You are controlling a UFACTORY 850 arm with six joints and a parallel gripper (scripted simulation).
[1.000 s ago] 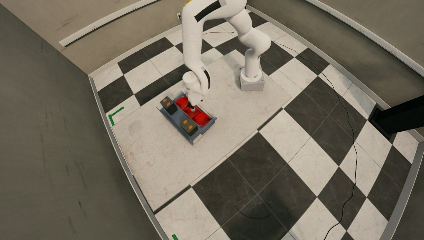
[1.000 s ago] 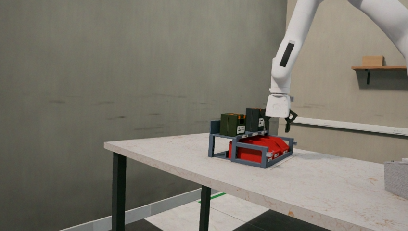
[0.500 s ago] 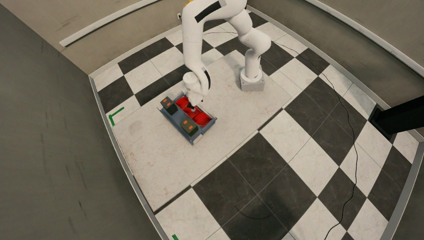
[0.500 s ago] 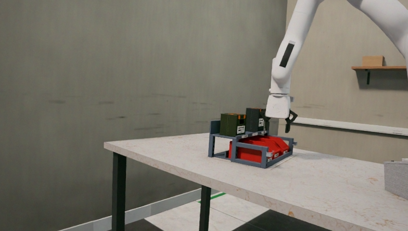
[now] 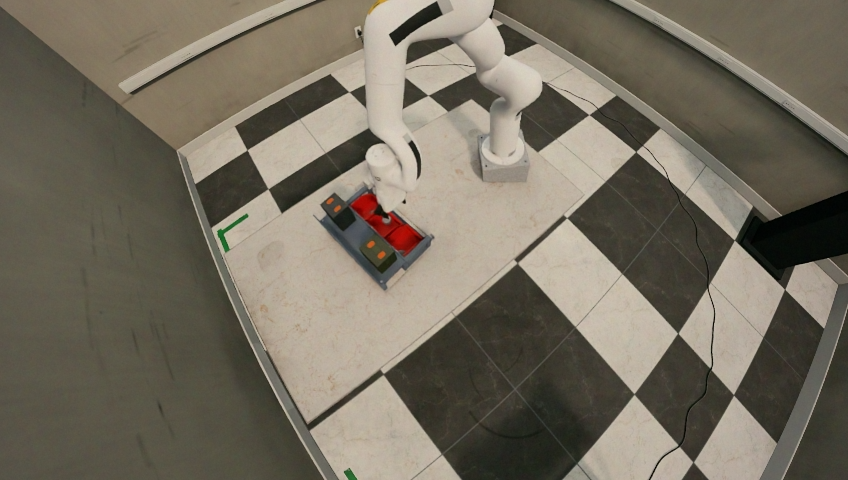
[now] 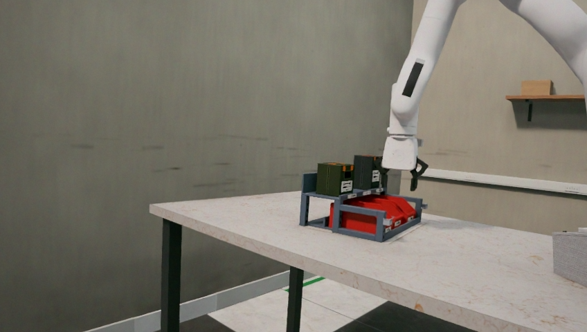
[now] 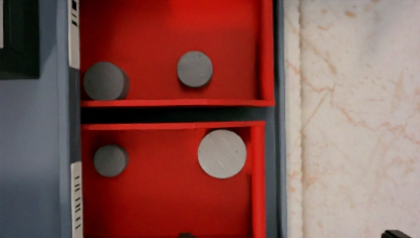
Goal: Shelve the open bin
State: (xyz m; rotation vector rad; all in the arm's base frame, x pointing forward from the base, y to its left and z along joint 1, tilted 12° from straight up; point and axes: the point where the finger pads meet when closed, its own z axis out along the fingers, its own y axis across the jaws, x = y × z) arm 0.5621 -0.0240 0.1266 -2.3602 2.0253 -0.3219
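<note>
Red plastic bins with flat walls sit side by side in the lower level of a blue-grey shelf on the pale marbled table. From the wrist view, two neighbouring bins each hold short grey cylinders: one bin has two dark discs, the other bin a small dark disc and a larger, lighter one. A narrow dark gap separates their walls. Two boxes, one olive and one dark, stand on the low top board with white labels too small to read. The gripper hangs just above the bins, fingers spread fully wide and holding nothing. A white mat shows under the shelf's front edge.
</note>
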